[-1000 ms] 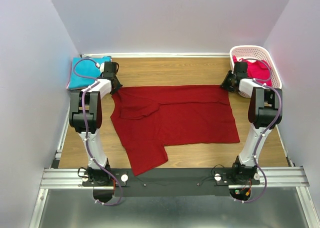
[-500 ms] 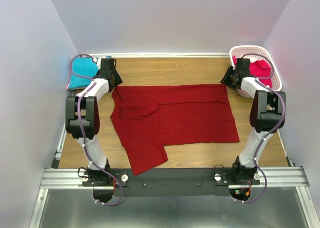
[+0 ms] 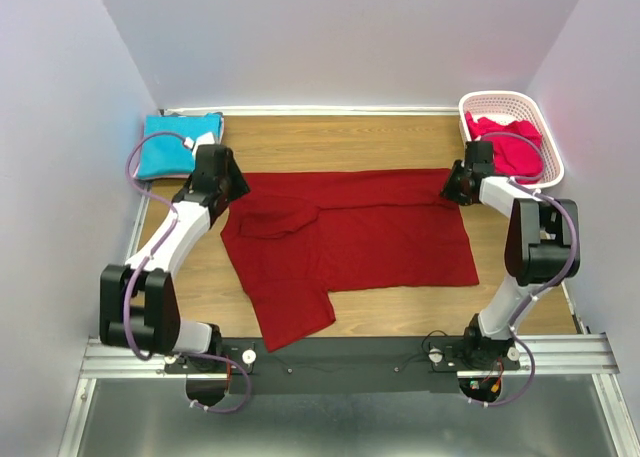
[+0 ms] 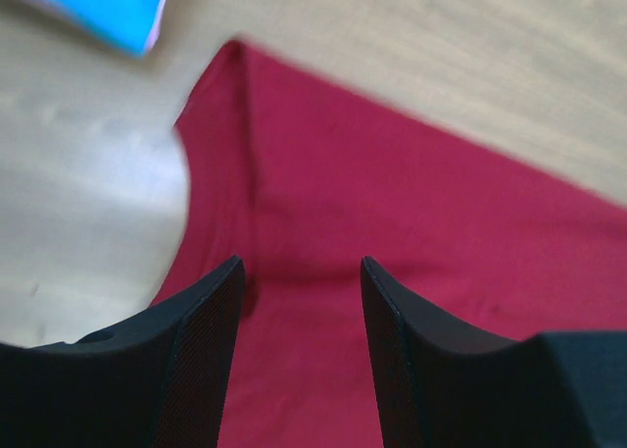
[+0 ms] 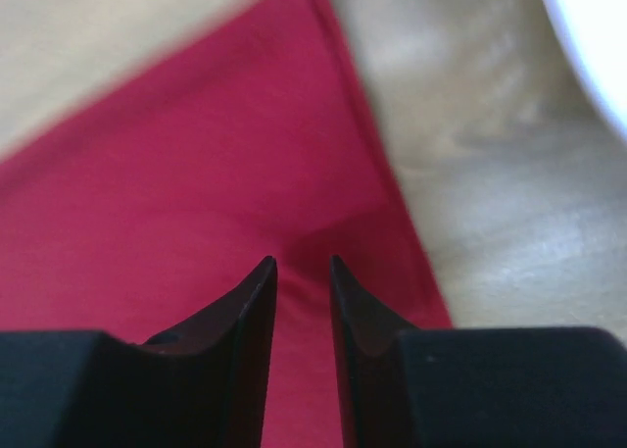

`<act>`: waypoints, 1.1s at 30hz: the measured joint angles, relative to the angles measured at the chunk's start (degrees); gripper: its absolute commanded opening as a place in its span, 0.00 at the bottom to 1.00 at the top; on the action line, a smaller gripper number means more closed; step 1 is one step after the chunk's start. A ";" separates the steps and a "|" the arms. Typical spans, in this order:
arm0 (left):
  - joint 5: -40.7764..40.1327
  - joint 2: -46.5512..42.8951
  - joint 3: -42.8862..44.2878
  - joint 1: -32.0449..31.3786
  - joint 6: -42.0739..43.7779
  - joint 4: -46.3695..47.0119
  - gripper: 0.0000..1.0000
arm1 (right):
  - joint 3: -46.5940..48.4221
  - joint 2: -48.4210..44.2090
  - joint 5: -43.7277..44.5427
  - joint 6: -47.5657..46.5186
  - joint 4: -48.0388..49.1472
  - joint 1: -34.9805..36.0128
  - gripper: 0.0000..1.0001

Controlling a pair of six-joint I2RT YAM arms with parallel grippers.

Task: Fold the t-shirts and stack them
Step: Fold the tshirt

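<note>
A dark red t-shirt (image 3: 350,237) lies spread flat on the wooden table, one sleeve pointing to the near edge. My left gripper (image 3: 228,185) hovers over its back left corner, open, with only cloth (image 4: 392,223) under the jaws (image 4: 302,264). Over the back right corner my right gripper (image 3: 452,189) stands open by a narrow gap (image 5: 303,262), nothing pinched, the shirt's edge (image 5: 382,193) just to its right. A folded turquoise t-shirt (image 3: 170,145) rests at the back left (image 4: 88,2). A pinkish-red t-shirt (image 3: 515,145) sits in the basket.
The white latticed basket (image 3: 500,99) stands in the back right corner, its rim (image 5: 598,46) close to my right gripper. Pale walls close in the table at the left, back and right. Bare wood (image 3: 340,142) runs behind the red shirt.
My left gripper opened and rose from the dark red shirt's back left corner. The right gripper moved from beside the basket to the back right corner.
</note>
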 measured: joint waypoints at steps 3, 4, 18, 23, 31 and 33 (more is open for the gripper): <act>-0.20 -3.96 -3.72 0.11 0.42 -1.46 0.59 | -0.96 1.84 1.25 -0.07 -0.35 -0.52 0.34; -0.28 -6.05 -5.27 0.11 0.50 -2.05 0.59 | -1.09 2.10 1.46 -0.09 -0.02 -0.85 0.34; -1.09 -15.39 -12.55 0.11 1.07 -4.61 0.59 | -2.91 -1.27 6.93 -4.17 -1.05 -1.22 0.45; 1.38 -14.75 -12.61 0.07 1.64 -4.04 0.64 | -2.49 -6.43 2.78 -6.19 -1.97 6.27 0.47; 4.50 -7.04 -12.96 -0.81 3.43 -0.70 0.68 | 3.63 -6.64 -1.38 -15.17 -1.79 33.70 0.55; 4.98 -5.05 -12.94 -0.85 3.91 0.33 0.67 | 6.84 -4.26 -1.38 -18.73 -1.36 40.28 0.55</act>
